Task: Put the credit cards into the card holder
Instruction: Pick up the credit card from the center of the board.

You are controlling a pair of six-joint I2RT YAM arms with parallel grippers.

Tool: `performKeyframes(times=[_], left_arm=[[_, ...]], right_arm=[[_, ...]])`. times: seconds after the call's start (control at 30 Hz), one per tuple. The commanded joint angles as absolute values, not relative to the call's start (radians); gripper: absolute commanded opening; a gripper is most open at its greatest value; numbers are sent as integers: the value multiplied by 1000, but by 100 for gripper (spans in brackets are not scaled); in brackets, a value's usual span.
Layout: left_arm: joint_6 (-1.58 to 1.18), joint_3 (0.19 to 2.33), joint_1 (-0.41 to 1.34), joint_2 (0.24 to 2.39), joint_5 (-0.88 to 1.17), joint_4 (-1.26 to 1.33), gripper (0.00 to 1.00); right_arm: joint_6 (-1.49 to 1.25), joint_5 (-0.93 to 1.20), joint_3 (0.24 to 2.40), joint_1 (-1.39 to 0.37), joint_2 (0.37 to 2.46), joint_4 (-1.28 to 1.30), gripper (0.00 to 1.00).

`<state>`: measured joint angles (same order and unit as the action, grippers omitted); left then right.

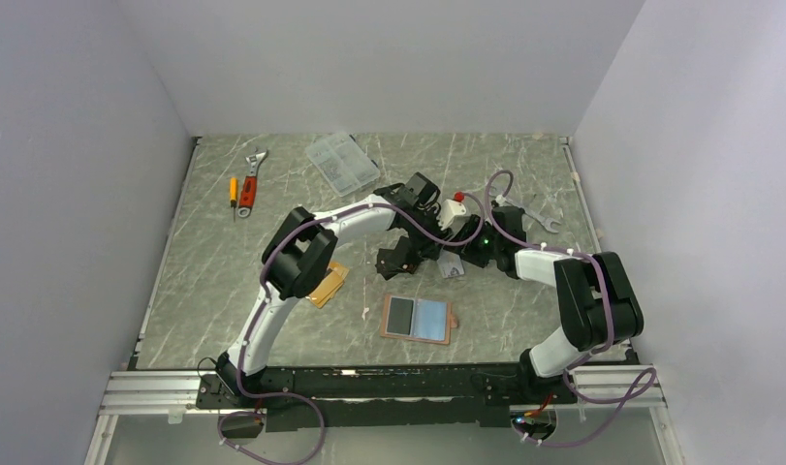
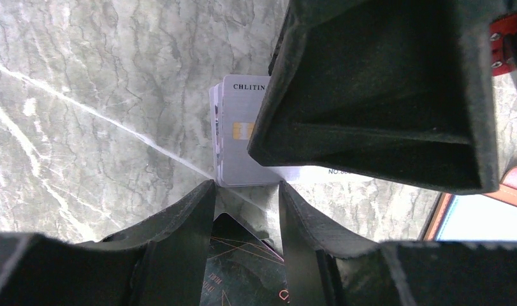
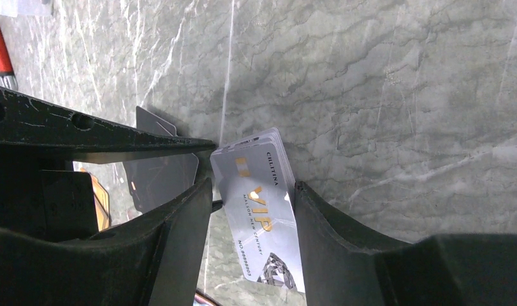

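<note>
Right gripper [image 3: 252, 185] half closed across silver card [image 3: 259, 210], fingers around its long edges, not yet gripping it; likely placed that way to leave a short end free for a slot; more card edges show stacked with it. Left gripper [image 2: 246, 188] just beside, jaws part open above dark piece [image 2: 243, 268], tip at the silver card's edge, probably bracing it. Holder [image 1: 432, 320] lies open and flat nearer the bases, apart from both grippers; orange cards [image 1: 328, 284] lie further left.
</note>
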<state>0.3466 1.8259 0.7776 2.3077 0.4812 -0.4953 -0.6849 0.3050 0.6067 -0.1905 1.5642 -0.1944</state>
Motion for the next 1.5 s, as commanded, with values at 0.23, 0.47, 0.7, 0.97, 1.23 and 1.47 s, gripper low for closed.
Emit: performKeyframes(times=[0.23,0.47,0.7,0.97,1.23,1.47], left_arm=[[358,1792,776,2229,525,-453,47],[365,1797,779,2213,568,-466,46],[367,1817,789,2217,577,-460,47],[419,1895,809,2304,500,-488,46],[464,1919,835,2335,452,-507,46],[476,1922,847,2355,435,-510,46]], right_arm=[[-670,252,553,-176,1525,-14,54],[-684,311,513,-143,1502,-45,52],[-707,339,496,-122,1516,-71,52],[-745,380,450,-79,1487,-102,50],[-768,402,413,-59,1477,-124,47],[-788,413,393,-46,1469,-141,47]])
